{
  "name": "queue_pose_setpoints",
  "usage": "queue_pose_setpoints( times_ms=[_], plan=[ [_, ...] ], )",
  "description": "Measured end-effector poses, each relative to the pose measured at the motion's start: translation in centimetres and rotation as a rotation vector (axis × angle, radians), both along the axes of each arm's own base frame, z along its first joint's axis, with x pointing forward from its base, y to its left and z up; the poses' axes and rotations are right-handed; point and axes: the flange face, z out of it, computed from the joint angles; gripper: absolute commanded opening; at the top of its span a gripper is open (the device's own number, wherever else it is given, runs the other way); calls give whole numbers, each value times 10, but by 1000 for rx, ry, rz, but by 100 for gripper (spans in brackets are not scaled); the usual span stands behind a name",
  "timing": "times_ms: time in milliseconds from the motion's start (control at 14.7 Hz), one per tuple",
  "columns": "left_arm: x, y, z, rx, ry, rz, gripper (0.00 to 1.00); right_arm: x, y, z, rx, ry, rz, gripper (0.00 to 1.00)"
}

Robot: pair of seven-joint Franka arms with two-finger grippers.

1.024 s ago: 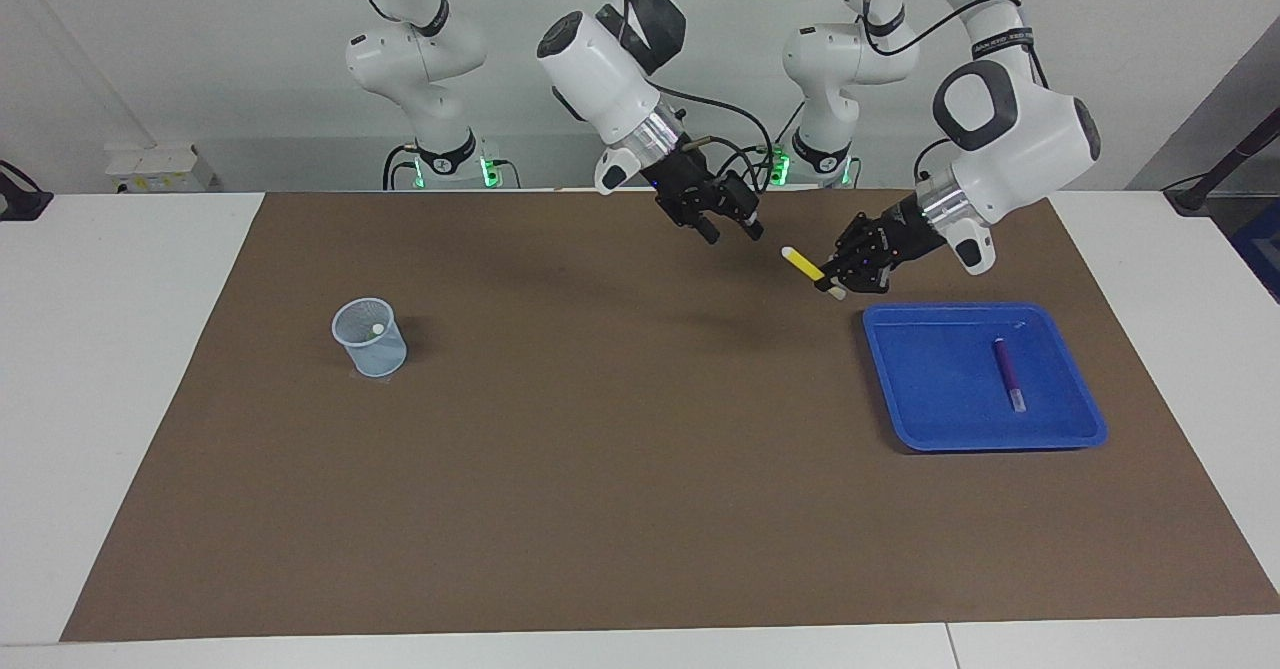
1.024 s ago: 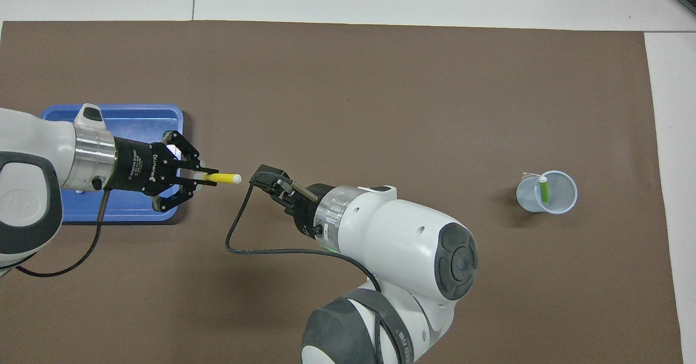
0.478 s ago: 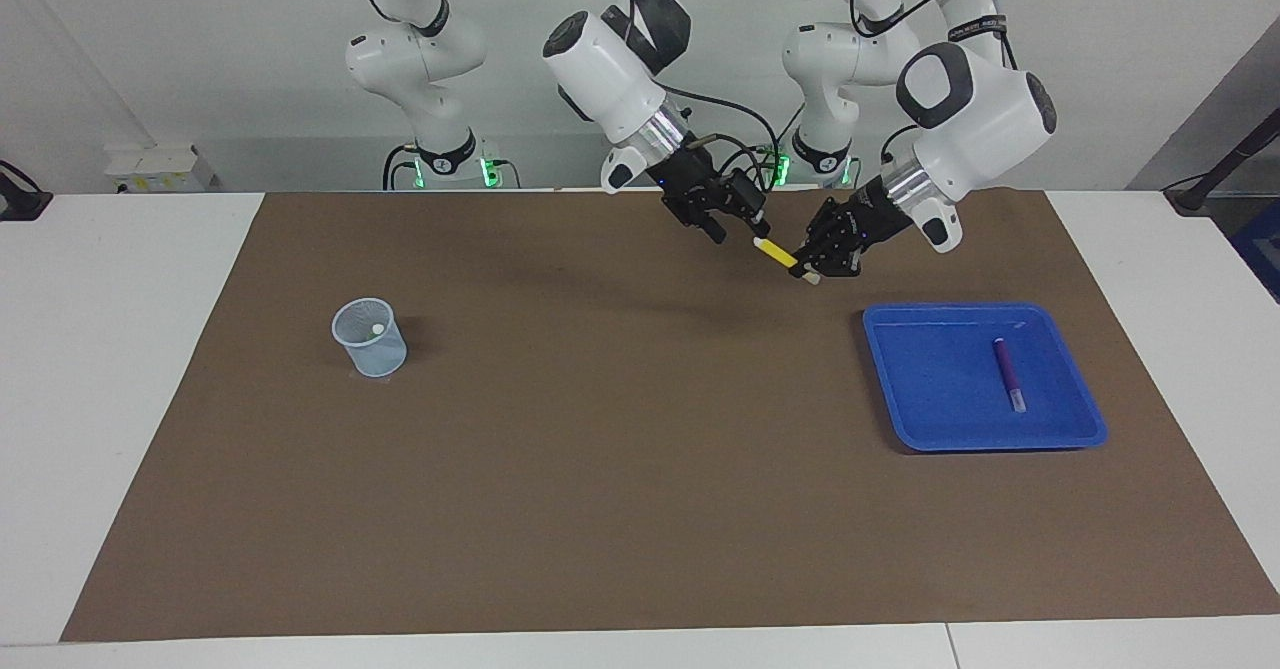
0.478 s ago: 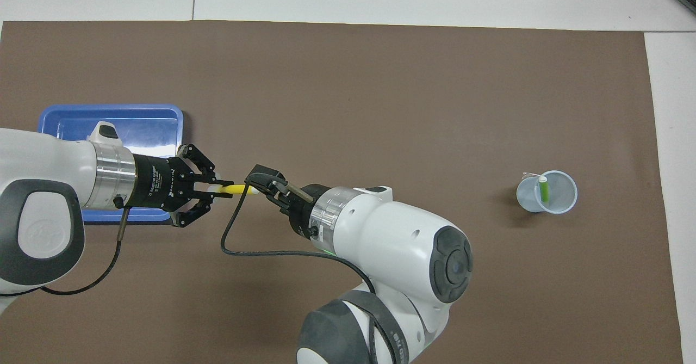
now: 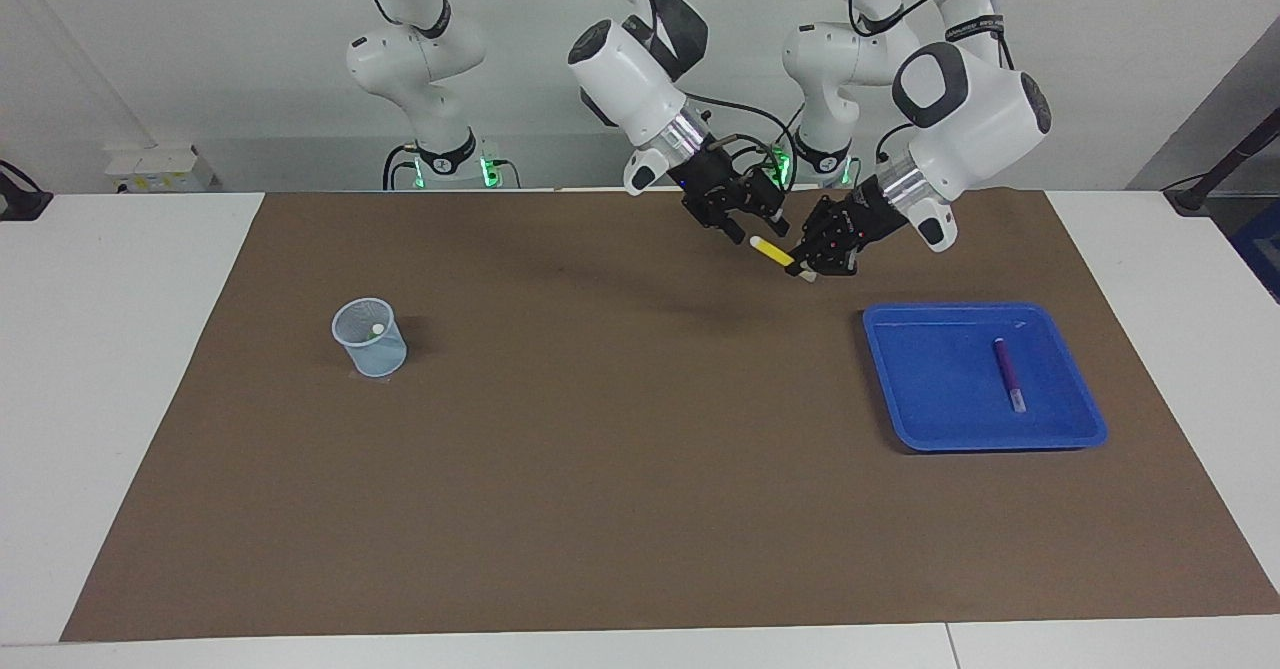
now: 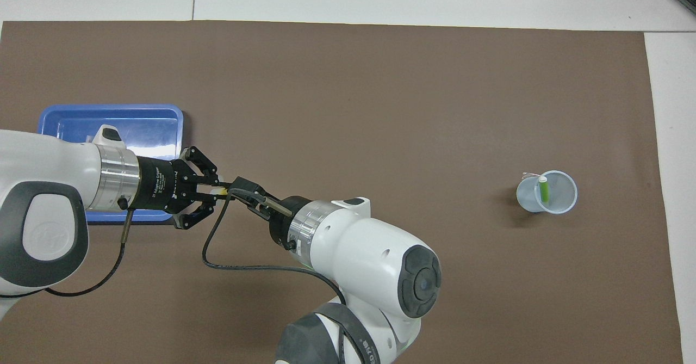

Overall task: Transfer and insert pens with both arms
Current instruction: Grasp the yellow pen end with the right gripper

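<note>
Brown mat below — slim yellow pen [image 5: 770, 250] (whitish cap) tilted.

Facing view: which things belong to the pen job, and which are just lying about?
Job:
- yellow pen, held by left gripper over the mat
- right gripper, at the pen's free end
- purple pen in tray
- green pen in cup

Lying about:
- brown mat
- small white boxes

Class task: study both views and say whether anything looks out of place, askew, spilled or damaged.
Nothing stands out. The green pen stands in the cup, the purple pen lies flat in the blue tray, and the yellow pen is gripped in the left hand over the mat, its free end at the right hand.
</note>
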Motion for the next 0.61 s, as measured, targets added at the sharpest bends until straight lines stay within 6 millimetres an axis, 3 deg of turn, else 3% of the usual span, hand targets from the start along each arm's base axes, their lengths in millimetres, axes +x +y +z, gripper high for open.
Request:
queue_pose_setpoints(
  times_ms=[205,614],
  plan=[
    [0,0,0,0,1,2,0,1,-1,0,0,0,-3,55],
    [-1,0,0,0,3,3,0,7,-6,-1,-1,1,-14,54]
  ],
)
